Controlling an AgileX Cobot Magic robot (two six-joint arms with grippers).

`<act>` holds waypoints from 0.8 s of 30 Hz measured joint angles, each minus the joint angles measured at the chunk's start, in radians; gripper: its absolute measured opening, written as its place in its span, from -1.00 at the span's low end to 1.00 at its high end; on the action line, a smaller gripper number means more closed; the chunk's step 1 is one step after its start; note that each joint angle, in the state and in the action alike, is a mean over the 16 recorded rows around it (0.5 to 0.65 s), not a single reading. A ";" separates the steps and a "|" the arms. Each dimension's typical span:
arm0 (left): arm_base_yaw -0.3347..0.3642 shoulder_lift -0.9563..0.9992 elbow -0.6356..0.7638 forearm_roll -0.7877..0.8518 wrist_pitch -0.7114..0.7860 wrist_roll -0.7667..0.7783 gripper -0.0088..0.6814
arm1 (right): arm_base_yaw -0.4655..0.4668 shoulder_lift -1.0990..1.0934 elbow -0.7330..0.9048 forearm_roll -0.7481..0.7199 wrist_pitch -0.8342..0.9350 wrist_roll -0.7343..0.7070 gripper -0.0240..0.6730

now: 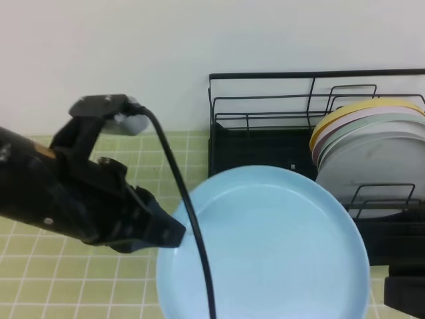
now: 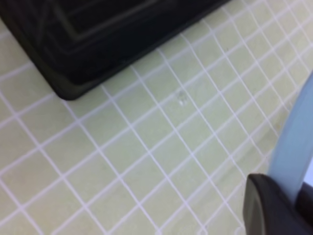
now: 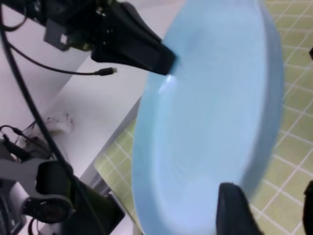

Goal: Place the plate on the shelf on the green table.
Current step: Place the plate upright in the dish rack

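The light-blue plate (image 1: 265,246) hangs tilted over the green table (image 1: 40,279), just in front of the shelf (image 1: 265,143), a black wire rack. My left gripper (image 1: 174,236) is shut on the plate's left rim; in the left wrist view the plate's edge (image 2: 293,147) runs into that gripper's dark fingers (image 2: 264,205). In the right wrist view the plate (image 3: 210,122) takes up the middle of the frame. My right gripper (image 3: 271,210) stands open there, one finger (image 3: 234,210) on each side of the near rim, apart from it.
A yellow plate and several pale plates (image 1: 372,146) stand upright in the right half of the shelf. Its black tray base (image 2: 98,39) lies on the tiles (image 2: 146,147). A black cable (image 1: 192,226) crosses the plate. A white wall stands behind.
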 joint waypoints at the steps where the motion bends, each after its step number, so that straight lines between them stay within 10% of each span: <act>1: -0.011 0.001 0.000 -0.002 -0.003 -0.006 -0.97 | 0.000 0.004 -0.002 0.003 0.004 -0.003 -0.08; 14: -0.054 0.013 0.000 -0.057 0.007 -0.023 -0.97 | 0.000 0.015 -0.005 0.039 0.034 -0.030 -0.04; 24: -0.052 0.012 0.000 -0.137 0.021 0.047 -0.88 | -0.001 0.016 -0.005 0.033 -0.004 -0.035 -0.45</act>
